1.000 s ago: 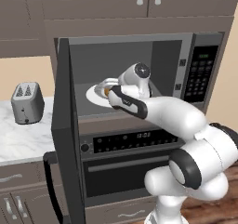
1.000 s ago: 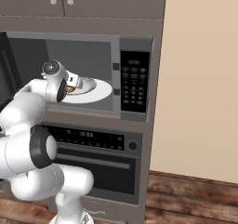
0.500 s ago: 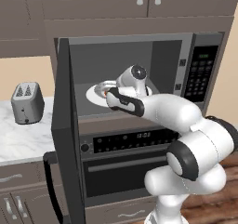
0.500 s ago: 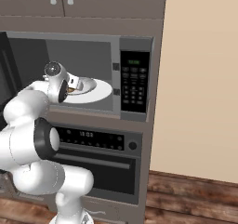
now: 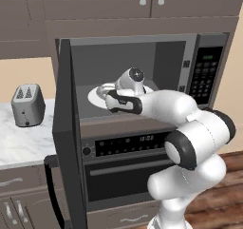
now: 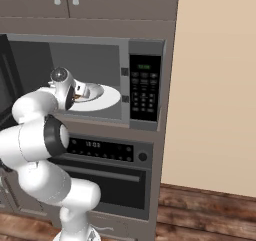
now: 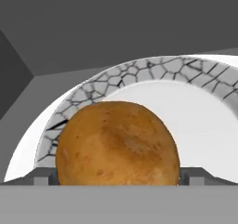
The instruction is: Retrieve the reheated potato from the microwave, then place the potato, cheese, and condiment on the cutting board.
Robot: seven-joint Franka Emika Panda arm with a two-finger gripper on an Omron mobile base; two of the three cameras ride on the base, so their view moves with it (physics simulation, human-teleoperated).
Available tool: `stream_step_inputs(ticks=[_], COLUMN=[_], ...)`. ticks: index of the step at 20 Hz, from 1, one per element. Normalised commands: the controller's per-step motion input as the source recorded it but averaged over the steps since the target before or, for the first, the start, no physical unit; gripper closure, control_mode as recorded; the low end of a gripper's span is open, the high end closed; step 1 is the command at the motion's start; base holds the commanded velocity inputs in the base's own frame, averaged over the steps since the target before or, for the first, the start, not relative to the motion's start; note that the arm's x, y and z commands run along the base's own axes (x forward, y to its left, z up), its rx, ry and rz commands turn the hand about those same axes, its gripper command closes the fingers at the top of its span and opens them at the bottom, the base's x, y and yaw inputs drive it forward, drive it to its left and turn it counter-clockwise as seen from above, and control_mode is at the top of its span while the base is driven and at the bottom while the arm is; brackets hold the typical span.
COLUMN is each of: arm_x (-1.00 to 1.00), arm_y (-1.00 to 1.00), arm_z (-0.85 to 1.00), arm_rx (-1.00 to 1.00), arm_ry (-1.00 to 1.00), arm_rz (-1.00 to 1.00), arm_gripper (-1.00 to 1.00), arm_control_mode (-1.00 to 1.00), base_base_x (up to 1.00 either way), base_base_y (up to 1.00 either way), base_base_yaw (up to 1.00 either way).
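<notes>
The microwave stands with its door swung wide at 9 o'clock, and the arm reaches into the cavity. In the hand view the potato sits dead ahead on a white plate with a crackled grey rim, filling the low centre. The gripper has its jaws spread wide, one fingertip showing at 8 o'clock of the potato and the other at 4 o'clock, so the potato lies between them but is not yet pinched. From the right base view the hand hovers at the plate's 9 o'clock edge.

The risk, as I judge it, is the round, smooth skin: if the jaws close off-centre or too high, the potato could squirt out and roll across the plate, or further back into the cavity. Pushing further in could also nudge the plate. Lifting out, the wrist might clip the door frame.
</notes>
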Motion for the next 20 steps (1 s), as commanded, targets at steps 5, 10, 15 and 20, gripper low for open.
stream_step_inputs(ticks=[5, 10, 15, 20], arm_x=[0.26, 0.05, -0.26, -0.81], arm_y=[0.08, 0.23, 0.05, -0.03], arm_z=[-0.13, -0.21, -0.04, 0.29], arm_rx=[0.00, -0.01, 0.00, 0.00], arm_ry=[0.02, 0.04, -0.02, -0.18], arm_rz=[0.00, 0.00, 0.00, 0.00], arm_gripper=[-1.00, 1.00, 1.00, 1.00], arm_control_mode=[-1.00, -1.00, -1.00, -1.00], base_base_x=[0.00, 0.00, 0.00, 0.00], base_base_y=[0.00, 0.00, 0.00, 0.00], base_base_yaw=[0.00, 0.00, 0.00, 0.00])
